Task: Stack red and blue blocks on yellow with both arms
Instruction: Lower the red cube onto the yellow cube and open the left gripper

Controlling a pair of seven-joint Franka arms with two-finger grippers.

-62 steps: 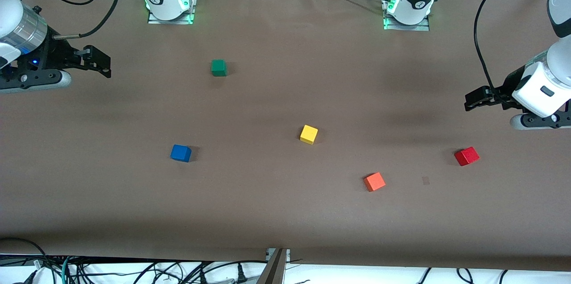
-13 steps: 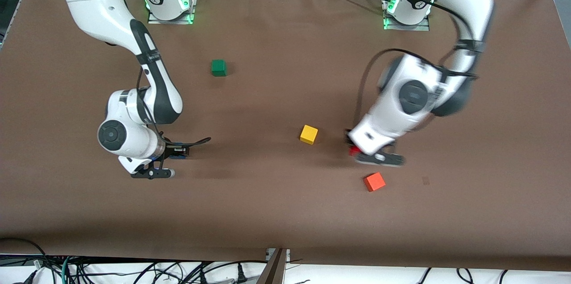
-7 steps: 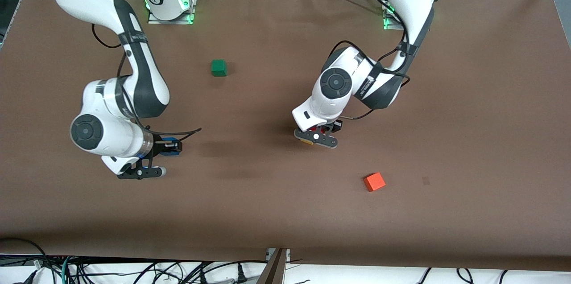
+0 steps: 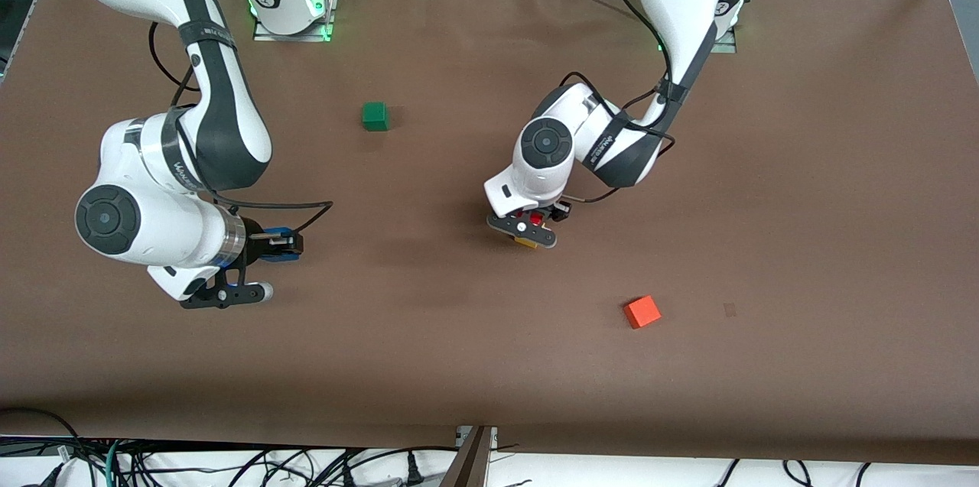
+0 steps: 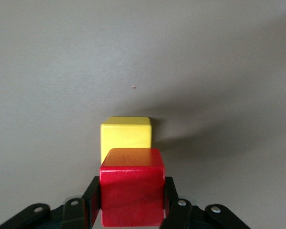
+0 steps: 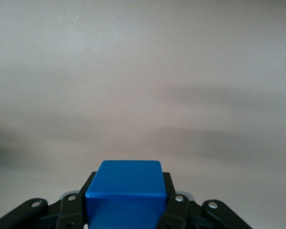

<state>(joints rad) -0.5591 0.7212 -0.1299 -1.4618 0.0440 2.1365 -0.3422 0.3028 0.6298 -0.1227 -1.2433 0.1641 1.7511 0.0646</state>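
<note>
My left gripper is shut on the deep red cube and holds it over the yellow cube, which shows only as a sliver under the hand. In the left wrist view the red cube sits between the fingers and covers the near part of the yellow cube; I cannot tell if they touch. My right gripper is shut on the blue cube, held above bare table toward the right arm's end. The blue cube fills the jaws in the right wrist view.
A green cube lies nearer the robot bases, between the two arms. An orange cube lies nearer the front camera, toward the left arm's end. The brown table cover stretches wide around them.
Both arms came in from the table ends and took hold of their cubes. In the last half second the left gripper shifted the red cube over the yellow one; the right gripper lifted the blue cube.
</note>
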